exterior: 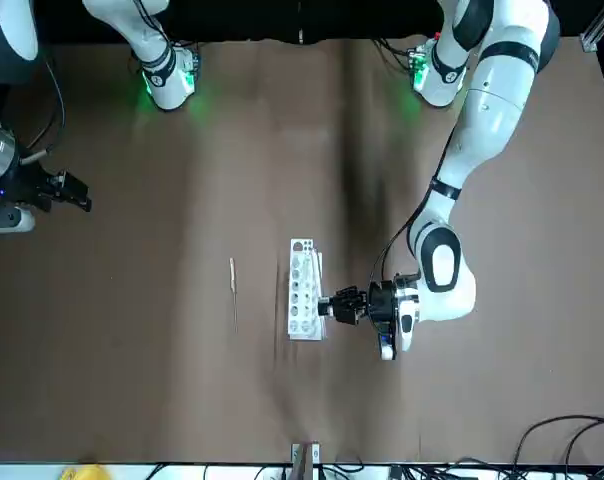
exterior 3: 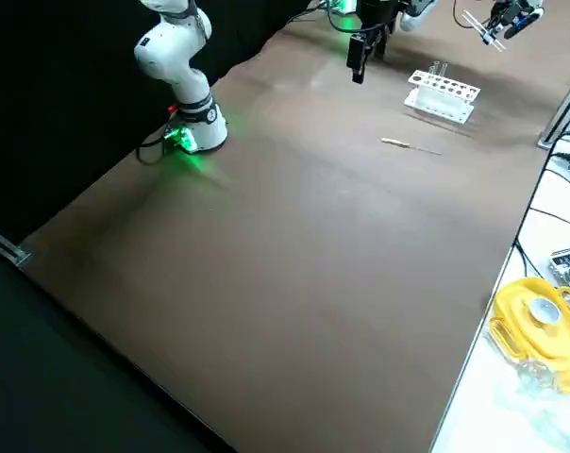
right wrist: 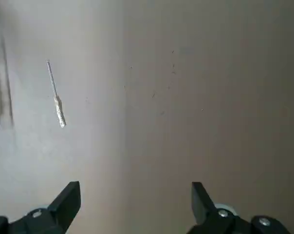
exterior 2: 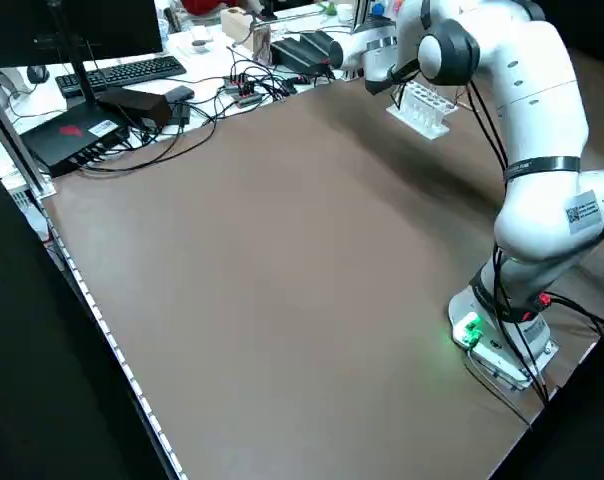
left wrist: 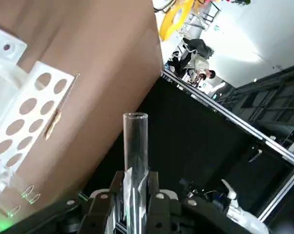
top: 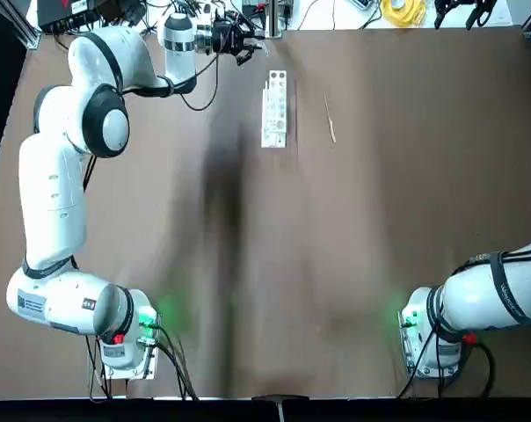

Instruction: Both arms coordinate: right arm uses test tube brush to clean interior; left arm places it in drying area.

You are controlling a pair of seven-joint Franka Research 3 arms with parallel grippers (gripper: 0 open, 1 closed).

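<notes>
At the rack's (top: 274, 110) 11 o'clock the left gripper (left wrist: 136, 181) clamps the tube (left wrist: 136, 131), likely slick, brittle glass; the brush (right wrist: 60, 112), at 3 o'clock, looks light, best pinched mid-length by the right gripper (right wrist: 136, 183), fingers apart at the brush's 4 o'clock.

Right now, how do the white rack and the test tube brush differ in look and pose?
The white rack is broad with round holes, while the test tube brush is a thin stick. The rack stands raised above the table; the brush lies flat on it. Both are pale and unheld.
</notes>
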